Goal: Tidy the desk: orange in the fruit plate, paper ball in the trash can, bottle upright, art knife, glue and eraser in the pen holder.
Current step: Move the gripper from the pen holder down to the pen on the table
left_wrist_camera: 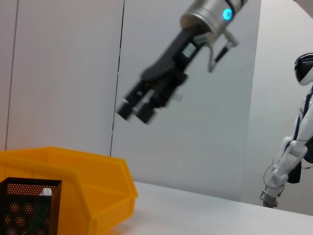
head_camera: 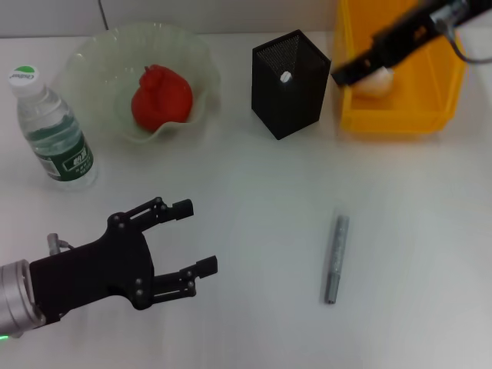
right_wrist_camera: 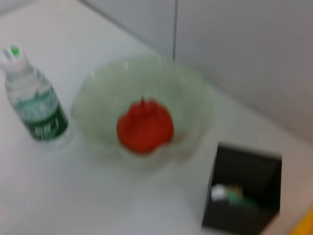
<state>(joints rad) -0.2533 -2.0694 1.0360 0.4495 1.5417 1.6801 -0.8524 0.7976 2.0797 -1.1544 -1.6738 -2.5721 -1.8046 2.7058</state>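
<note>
orange (head_camera: 161,96): already in the fruit plate (head_camera: 92,58), far left of table (head_camera: 254,231).
bottle (head_camera: 52,127): upright, just beside the plate, at the table's left edge.
paper ball (head_camera: 375,82): lying inside the trash can (head_camera: 400,119), far right; looks dropped.
pen holder (head_camera: 290,83): between plate and trash can; a white-capped item shows inside, likely the glue. Right wrist view shows something white and green in it. Eraser not made out.
art knife (head_camera: 335,257): grey stick lying flat on open table, right of centre, well apart from everything; the one item left out.
right hand (head_camera: 346,73): above the trash can's near-left corner, just over the paper ball; fingers look close together in left wrist view, holding nothing I can see, but can't tell for sure.
left hand (head_camera: 192,238): released, fingers spread, empty, low over the near-left table, well apart from the knife.
step in hand: likely knife into holder.
how to do well: come down over the knife's middle, fingers across its thin width, close firmly as it is slim and may roll; lift clear, tip it vertical, drop it straight into the holder's mouth without knocking the mesh wall.
</note>
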